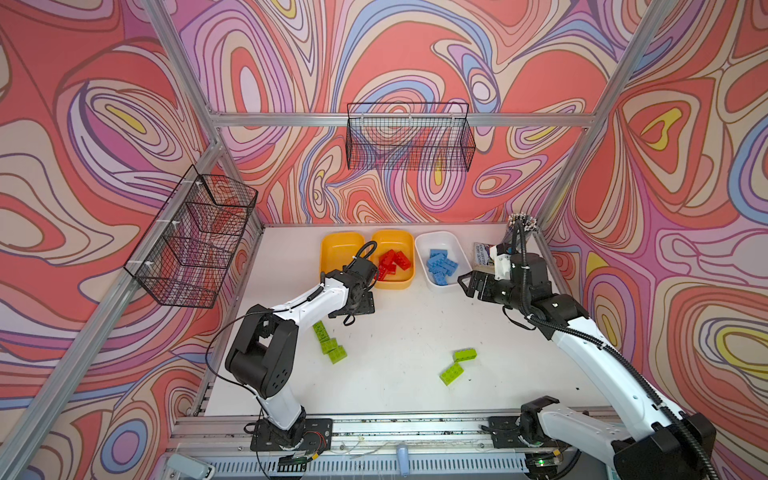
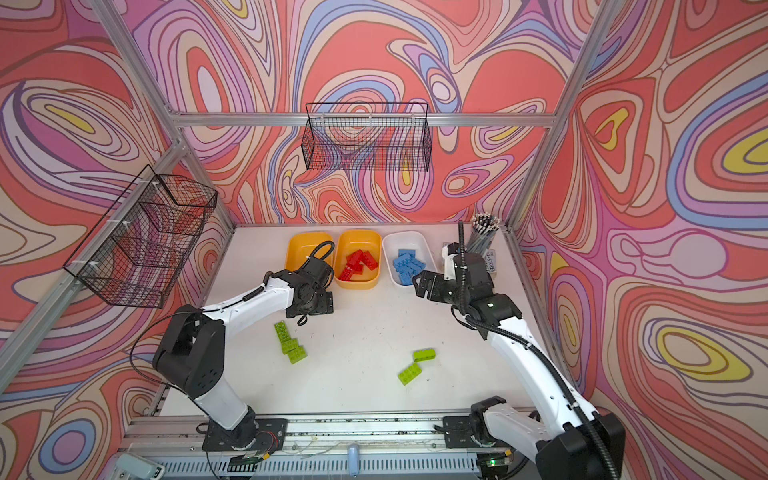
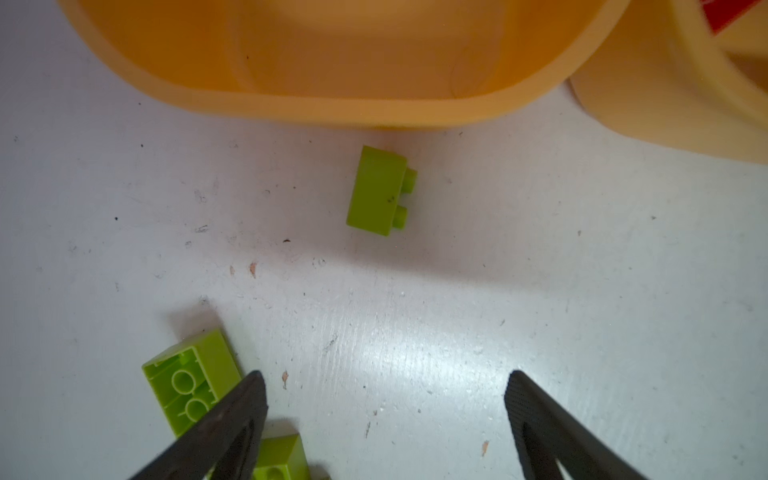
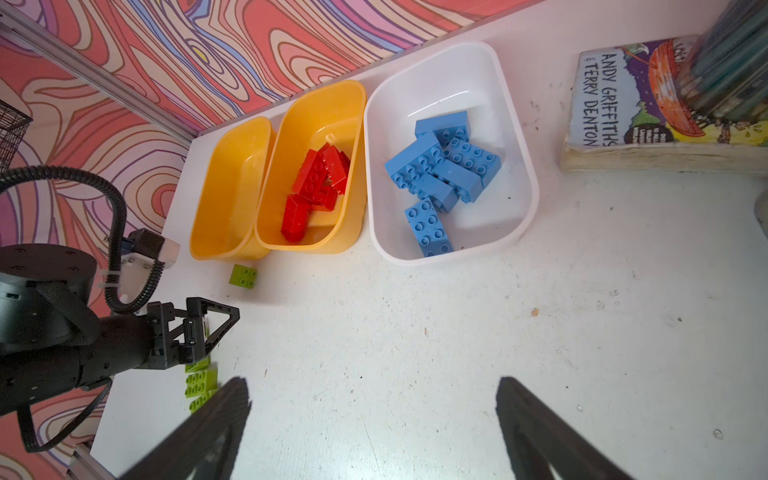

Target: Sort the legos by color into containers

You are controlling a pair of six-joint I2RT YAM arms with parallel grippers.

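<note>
Red legos (image 4: 316, 183) fill the middle tub (image 4: 320, 112), blue legos (image 4: 440, 166) the white tub (image 4: 457, 75); green legos (image 1: 331, 345) lie unsorted on the counter (image 1: 407, 332), third tub (image 4: 232, 174) empty, left gripper (image 3: 384, 399) and right gripper (image 4: 374, 399) with fingers open, holding nothing.

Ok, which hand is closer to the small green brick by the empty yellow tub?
Left. The left hand is open just short of the brick, opposite the yellow tub; the right hand is farther off, by the white tub.
</note>
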